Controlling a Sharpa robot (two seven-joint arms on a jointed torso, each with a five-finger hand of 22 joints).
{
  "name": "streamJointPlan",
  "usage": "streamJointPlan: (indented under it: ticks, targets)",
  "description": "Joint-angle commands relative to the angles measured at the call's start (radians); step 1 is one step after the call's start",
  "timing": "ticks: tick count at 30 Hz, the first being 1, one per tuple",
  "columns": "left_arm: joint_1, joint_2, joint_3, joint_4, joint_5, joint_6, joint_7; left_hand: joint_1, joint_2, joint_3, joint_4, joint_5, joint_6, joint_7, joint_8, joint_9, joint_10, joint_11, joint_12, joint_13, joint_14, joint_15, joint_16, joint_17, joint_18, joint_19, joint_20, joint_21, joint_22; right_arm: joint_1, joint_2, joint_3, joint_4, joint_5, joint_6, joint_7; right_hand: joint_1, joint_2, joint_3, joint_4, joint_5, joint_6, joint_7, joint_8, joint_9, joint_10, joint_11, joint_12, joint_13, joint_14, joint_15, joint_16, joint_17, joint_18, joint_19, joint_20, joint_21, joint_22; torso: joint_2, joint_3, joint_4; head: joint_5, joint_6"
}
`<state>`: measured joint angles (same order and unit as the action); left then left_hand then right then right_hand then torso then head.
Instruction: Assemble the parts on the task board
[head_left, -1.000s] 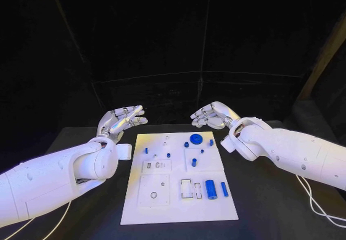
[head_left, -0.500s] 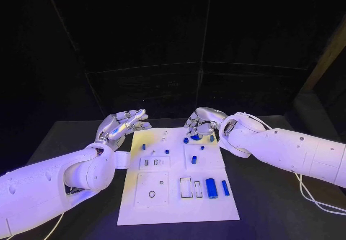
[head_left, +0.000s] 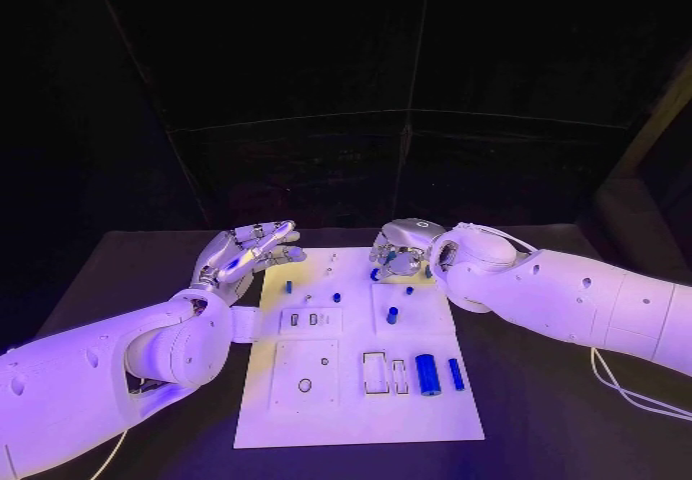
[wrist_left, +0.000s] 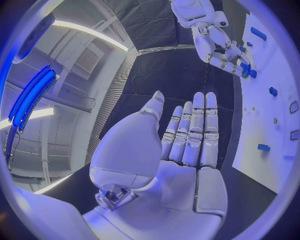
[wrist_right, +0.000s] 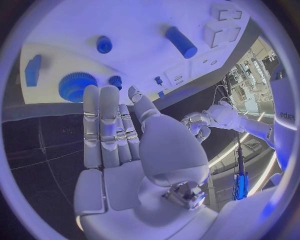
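The white task board (head_left: 361, 420) lies in the middle of the table. My right hand (head_left: 401, 250) hovers over its far end, fingers pointing down and holding nothing. In the right wrist view the straight fingertips (wrist_right: 100, 95) end just short of the large blue gear (wrist_right: 76, 86) and a small blue gear (wrist_right: 115, 81). My left hand (head_left: 245, 252) is off the board's far left corner, fingers spread and empty. A thick blue cylinder (head_left: 427, 374) and a thin blue bar (head_left: 456, 373) lie at the near right. A blue peg (head_left: 391, 315) stands mid-board.
Small blue pegs (head_left: 287, 287) stand on the board's far left part. White outlined slots (head_left: 382, 375) and a square plate with a ring (head_left: 306, 385) sit on the near half. Black tabletop (head_left: 548, 410) surrounds the board on both sides.
My right hand has come from beyond the board's far edge down over the gear at its far end. The left hand has barely moved. The camera has shifted slightly.
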<state>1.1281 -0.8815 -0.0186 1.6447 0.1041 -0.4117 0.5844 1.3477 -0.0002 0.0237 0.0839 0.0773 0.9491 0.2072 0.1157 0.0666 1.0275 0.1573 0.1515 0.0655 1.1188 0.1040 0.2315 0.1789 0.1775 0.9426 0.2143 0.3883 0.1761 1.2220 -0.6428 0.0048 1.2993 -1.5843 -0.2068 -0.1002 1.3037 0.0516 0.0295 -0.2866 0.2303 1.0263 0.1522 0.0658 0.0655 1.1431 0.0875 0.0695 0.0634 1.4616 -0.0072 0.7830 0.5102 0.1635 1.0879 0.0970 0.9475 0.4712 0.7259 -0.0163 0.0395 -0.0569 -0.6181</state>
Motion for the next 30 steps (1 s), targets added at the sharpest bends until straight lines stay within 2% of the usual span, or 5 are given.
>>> streamJointPlan:
  ticks: [1, 10, 19, 30]
  targets:
    - [0.001, 0.002, 0.000, 0.004, -0.012, 0.021, 0.000, -0.006, 0.006, 0.001, -0.006, -0.007, 0.009, 0.001, -0.004, -0.002, 0.001, 0.001, -0.004, -0.001, 0.007, 0.003, -0.006, 0.001, 0.006, 0.009, 0.002, 0.006, -0.001, 0.004, 0.005, 0.001, -0.006, -0.050, 0.040, -0.027, -0.010, -0.002, 0.009, 0.000, -0.003, -0.008, 0.001, -0.002, 0.000, -0.009, 0.003, 0.007, 0.001, 0.021, 0.005, 0.047, 0.046, 0.020, -0.009, 0.004, 0.017, 0.010, 0.008, -0.0015, 0.0041, -0.001, -0.001]
    - [0.001, 0.004, 0.000, 0.006, -0.012, 0.022, -0.002, -0.007, 0.006, 0.000, -0.007, -0.007, 0.009, 0.002, -0.004, -0.002, 0.001, 0.001, -0.005, -0.001, 0.007, 0.003, -0.007, 0.002, 0.006, 0.009, 0.001, 0.006, -0.001, 0.006, 0.020, 0.001, -0.026, -0.055, 0.059, -0.028, -0.011, 0.004, 0.030, -0.001, 0.000, -0.007, -0.001, -0.001, 0.001, -0.006, 0.002, 0.016, 0.000, 0.022, 0.005, 0.162, 0.165, 0.021, -0.016, 0.005, 0.054, 0.031, 0.014, -0.0028, 0.0075, -0.001, -0.006]
    - [0.001, 0.005, 0.000, 0.007, -0.012, 0.024, -0.005, -0.007, 0.007, 0.000, -0.008, -0.006, 0.009, 0.002, -0.005, -0.002, 0.000, 0.001, -0.006, -0.001, 0.008, 0.003, -0.007, 0.002, 0.006, 0.010, 0.001, 0.006, -0.001, 0.006, 0.030, 0.001, -0.043, -0.055, 0.082, -0.028, -0.016, 0.014, 0.052, 0.000, 0.000, 0.001, -0.002, 0.001, 0.001, 0.008, -0.001, 0.025, 0.001, 0.023, 0.004, 0.227, 0.231, 0.015, -0.004, 0.005, 0.097, 0.079, 0.016, -0.0021, 0.0052, 0.003, -0.007]
    - [0.001, 0.006, 0.000, 0.010, -0.012, 0.026, -0.011, -0.007, 0.008, 0.000, -0.009, -0.006, 0.008, 0.003, -0.007, -0.002, -0.002, 0.002, -0.009, -0.002, 0.009, 0.003, -0.009, 0.003, 0.006, 0.012, 0.001, 0.006, -0.002, 0.006, 0.041, 0.001, -0.051, -0.055, 0.118, -0.022, -0.023, 0.030, 0.093, 0.001, -0.011, 0.030, -0.009, 0.006, 0.003, 0.032, -0.009, 0.030, 0.000, 0.025, -0.001, 0.301, 0.307, 0.004, 0.024, 0.002, 0.161, 0.164, 0.018, -0.0023, 0.0056, 0.004, -0.012]
